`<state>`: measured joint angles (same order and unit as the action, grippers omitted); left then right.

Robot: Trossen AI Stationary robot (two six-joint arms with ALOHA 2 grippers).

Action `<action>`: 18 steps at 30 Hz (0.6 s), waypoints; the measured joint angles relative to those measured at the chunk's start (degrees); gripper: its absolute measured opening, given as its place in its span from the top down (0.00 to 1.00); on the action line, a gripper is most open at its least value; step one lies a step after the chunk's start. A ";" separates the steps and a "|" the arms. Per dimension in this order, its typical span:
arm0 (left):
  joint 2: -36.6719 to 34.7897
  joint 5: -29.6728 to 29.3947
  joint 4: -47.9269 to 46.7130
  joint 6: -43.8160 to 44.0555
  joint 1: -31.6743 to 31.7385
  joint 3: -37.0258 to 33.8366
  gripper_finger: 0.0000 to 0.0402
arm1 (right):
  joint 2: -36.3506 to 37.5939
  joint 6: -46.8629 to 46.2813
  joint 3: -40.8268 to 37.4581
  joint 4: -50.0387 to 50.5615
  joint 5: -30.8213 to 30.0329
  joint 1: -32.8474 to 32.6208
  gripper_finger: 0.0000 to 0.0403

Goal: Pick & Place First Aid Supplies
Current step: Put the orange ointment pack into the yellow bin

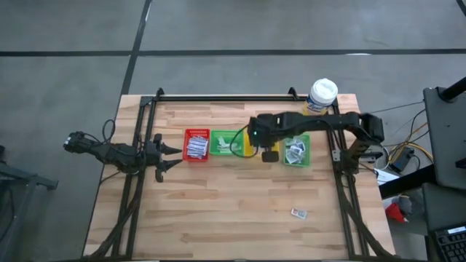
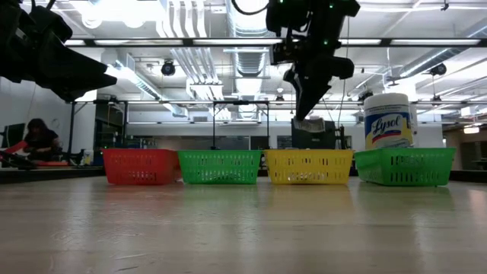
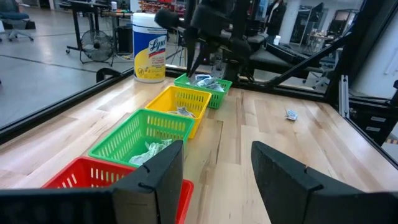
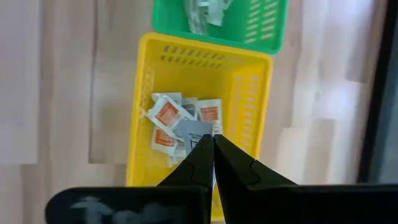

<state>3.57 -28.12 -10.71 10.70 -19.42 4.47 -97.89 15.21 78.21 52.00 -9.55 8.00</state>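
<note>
grey-white packet (image 4: 194, 130) being pinched by closed fingers of right gripper (image 4: 212, 144), above orange-printed packets in yellow tray (image 4: 255, 93) | stray packet (image 1: 298, 212) lying on surface (image 1: 218, 211) | left gripper (image 1: 175, 156) being held open beside red tray (image 1: 196, 132)

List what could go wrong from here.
1. The right gripper hangs above the yellow tray pinching a grey packet by its edge; it could slip early or flutter outside the tray.
2. One packet lies alone on the table, easily missed.
3. The left gripper waits open by the red tray.
</note>
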 joint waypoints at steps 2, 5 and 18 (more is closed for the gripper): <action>0.00 0.00 -0.01 0.00 0.02 0.01 0.53 | 0.00 1.15 0.01 -0.20 2.88 1.58 0.98; 0.01 -0.01 0.00 0.00 0.02 0.01 0.53 | 0.00 2.30 -0.01 -0.45 5.42 3.64 0.98; 0.02 -0.02 0.01 0.00 0.00 0.00 0.53 | -0.15 5.38 -2.34 -5.86 13.05 8.22 0.98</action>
<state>3.59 -28.14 -10.70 10.70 -19.42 4.47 -98.04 20.60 75.87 46.13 3.51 16.22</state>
